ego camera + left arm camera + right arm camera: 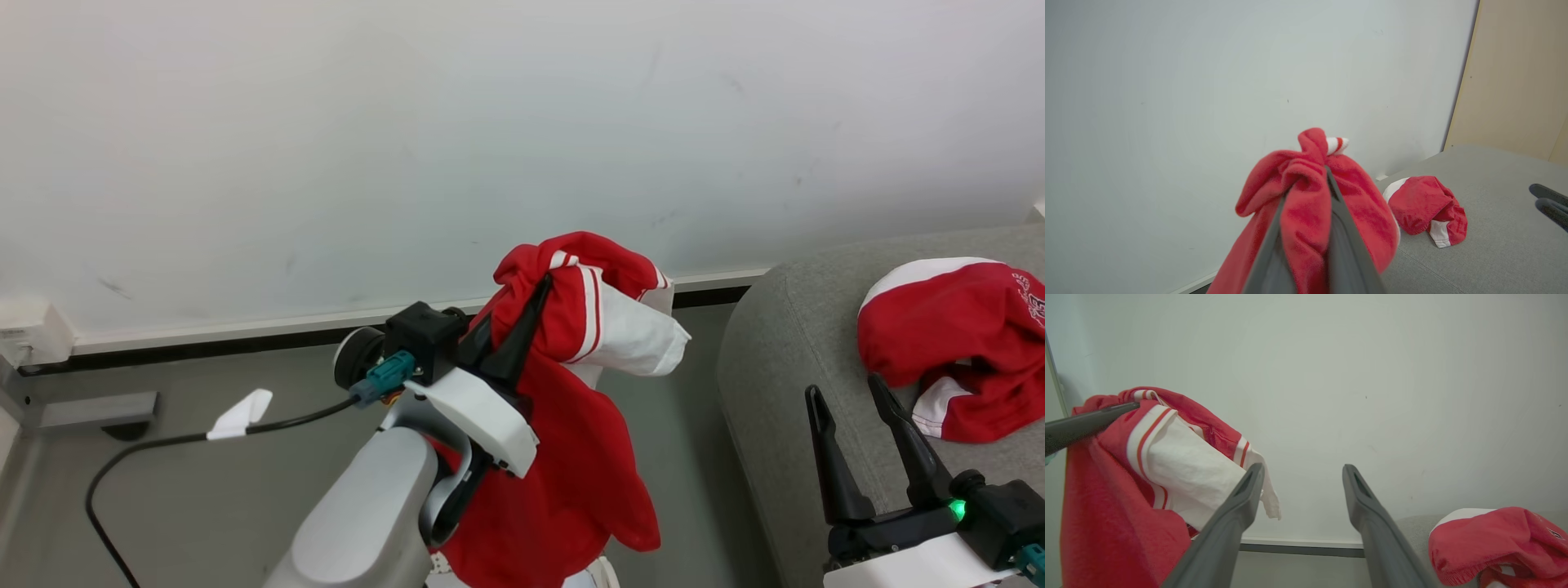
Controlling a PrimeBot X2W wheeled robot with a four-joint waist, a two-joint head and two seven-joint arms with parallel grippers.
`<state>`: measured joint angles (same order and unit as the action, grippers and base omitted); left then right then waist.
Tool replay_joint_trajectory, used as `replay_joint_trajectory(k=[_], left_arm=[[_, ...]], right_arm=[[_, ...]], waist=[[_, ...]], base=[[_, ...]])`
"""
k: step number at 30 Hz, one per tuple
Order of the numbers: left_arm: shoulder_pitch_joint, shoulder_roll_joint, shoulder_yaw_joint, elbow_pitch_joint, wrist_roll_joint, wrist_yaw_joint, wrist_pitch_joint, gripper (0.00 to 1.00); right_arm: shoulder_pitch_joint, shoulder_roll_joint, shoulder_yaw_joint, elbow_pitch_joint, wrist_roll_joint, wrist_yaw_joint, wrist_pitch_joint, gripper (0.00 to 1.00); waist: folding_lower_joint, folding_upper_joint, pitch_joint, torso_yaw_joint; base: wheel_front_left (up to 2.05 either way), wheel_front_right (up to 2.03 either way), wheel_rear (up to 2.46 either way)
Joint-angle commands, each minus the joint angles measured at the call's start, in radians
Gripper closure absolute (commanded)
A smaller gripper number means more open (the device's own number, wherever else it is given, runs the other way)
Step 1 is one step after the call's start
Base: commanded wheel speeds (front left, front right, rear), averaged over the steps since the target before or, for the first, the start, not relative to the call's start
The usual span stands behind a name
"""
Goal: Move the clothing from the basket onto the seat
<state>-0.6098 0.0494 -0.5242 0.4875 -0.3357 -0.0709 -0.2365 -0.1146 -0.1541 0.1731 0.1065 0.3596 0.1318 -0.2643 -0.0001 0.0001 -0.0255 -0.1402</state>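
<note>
The left pincer (532, 306) grips a bunched fold of a garment (571, 474), the rest hanging below it and against the forearm (367, 514). The seat (784, 343) lies off to its right, not beneath: released here, the cloth would likely drop to the floor (694, 441), or catch on the arm. That arm is raised, fingers (526, 327) angled upward. The right pincer (845, 388) stands wide and empty, a second garment (955, 343) just beyond it on the seat.

We see the light-grey seat (784, 367) carrying one crumpled red garment (955, 343), its white panels showing, lying directly on the upholstery near the edge closest to the wall. The seat stands on the grey floor (245, 490).
</note>
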Motion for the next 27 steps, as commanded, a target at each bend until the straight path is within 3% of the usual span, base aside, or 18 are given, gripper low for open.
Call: replay_joint_trajectory(k=[1,12,19,27], left_arm=[[-0.007,0.009,0.004,-0.018,-0.011,0.005,0.010,1.00],[0.009,0.027,-0.002,-0.073,-0.020,0.019,0.039,1.00],[0.000,0.024,-0.024,-0.083,-0.019,0.016,0.048,1.00],[0.010,0.008,-0.080,-0.103,-0.055,0.004,0.048,1.00]], right_arm=[[0.015,-0.004,0.006,0.002,0.005,-0.002,0.000,0.00],[0.002,-0.021,0.051,0.010,0.015,-0.002,0.000,0.00],[-0.052,-0.054,0.226,0.057,0.028,-0.002,0.000,0.00],[-0.191,-0.044,0.462,0.243,0.070,-0.002,0.008,0.00]], waist=[[0.0001,-0.0001,0.001,-0.001],[0.0001,-0.0001,-0.002,-0.004],[0.0001,-0.0001,0.003,0.016],[0.0001,-0.0001,-0.002,0.069]], base=[[0.00,0.00,0.00],[0.00,0.00,0.00],[0.00,0.00,0.00],[0.00,0.00,0.00]])
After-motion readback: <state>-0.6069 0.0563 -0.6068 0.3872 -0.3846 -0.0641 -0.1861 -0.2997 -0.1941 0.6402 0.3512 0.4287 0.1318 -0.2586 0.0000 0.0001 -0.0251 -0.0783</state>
